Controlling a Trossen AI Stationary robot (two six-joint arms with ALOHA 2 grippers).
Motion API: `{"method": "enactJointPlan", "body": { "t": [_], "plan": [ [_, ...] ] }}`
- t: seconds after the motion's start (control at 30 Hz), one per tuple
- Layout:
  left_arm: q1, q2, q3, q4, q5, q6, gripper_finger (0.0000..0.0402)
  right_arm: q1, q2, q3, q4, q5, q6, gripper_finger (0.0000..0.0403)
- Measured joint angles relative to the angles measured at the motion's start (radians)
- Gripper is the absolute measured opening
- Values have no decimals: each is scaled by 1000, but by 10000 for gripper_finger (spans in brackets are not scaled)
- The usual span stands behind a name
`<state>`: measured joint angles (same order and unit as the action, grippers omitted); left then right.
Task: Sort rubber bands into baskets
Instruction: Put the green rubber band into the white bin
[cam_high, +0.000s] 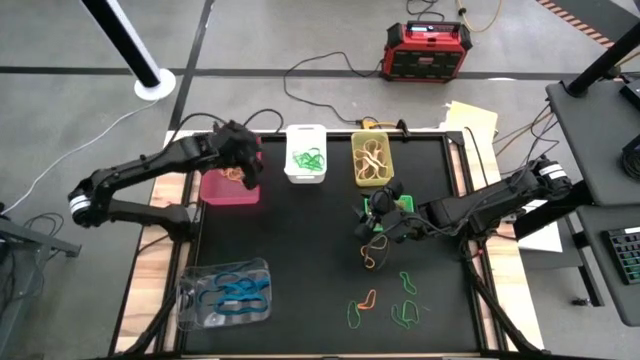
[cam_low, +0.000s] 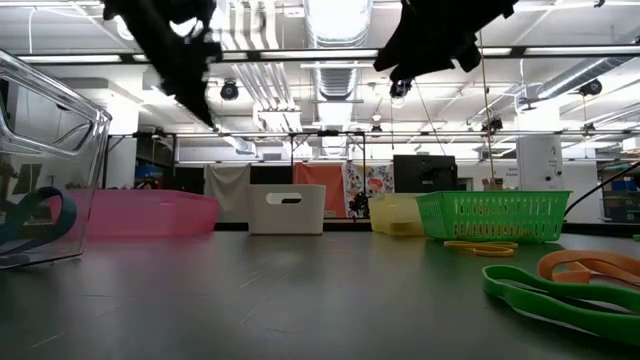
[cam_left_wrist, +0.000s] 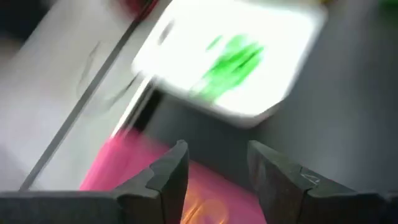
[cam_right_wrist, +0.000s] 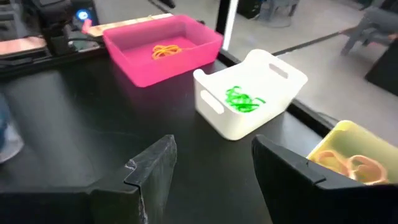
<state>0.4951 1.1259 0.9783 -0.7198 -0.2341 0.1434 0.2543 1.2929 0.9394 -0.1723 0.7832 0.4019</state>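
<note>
A black mat (cam_high: 300, 240) covers my work table, with grey floor and a red-black box (cam_high: 424, 50) beyond its far edge; the level view shows a lit workshop hall behind. Along the far edge stand the pink basket (cam_high: 230, 187), white basket (cam_high: 306, 152) and yellow-green basket (cam_high: 372, 160), with the green mesh basket (cam_high: 392, 207) just inward and the clear basket (cam_high: 225, 293) at the near left corner. The mat's centre lies open. My left gripper (cam_high: 245, 160) hovers over the pink basket, fingers (cam_left_wrist: 166, 180) parted and empty, orange bands (cam_right_wrist: 165, 51) below. My right gripper (cam_high: 378, 226) hangs beside the mesh basket, fingers spread, holding nothing. Loose rubber bands (cam_high: 385, 305) (green, orange, thin loops) lie near the front right edge.
</note>
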Motion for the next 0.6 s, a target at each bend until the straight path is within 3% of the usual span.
{"method": "enactJointPlan", "body": {
  "t": [0.13,0.33,0.6],
  "plan": [
    [-100,-46,0,142,150,84,149,-3,7,0,0,-67,60,206],
    [-244,-100,-72,308,151,170,145,-6,32,6,-47,-270,242,205],
    [-318,-204,-229,458,149,165,144,38,107,132,-536,-694,774,205]
  ]
}}
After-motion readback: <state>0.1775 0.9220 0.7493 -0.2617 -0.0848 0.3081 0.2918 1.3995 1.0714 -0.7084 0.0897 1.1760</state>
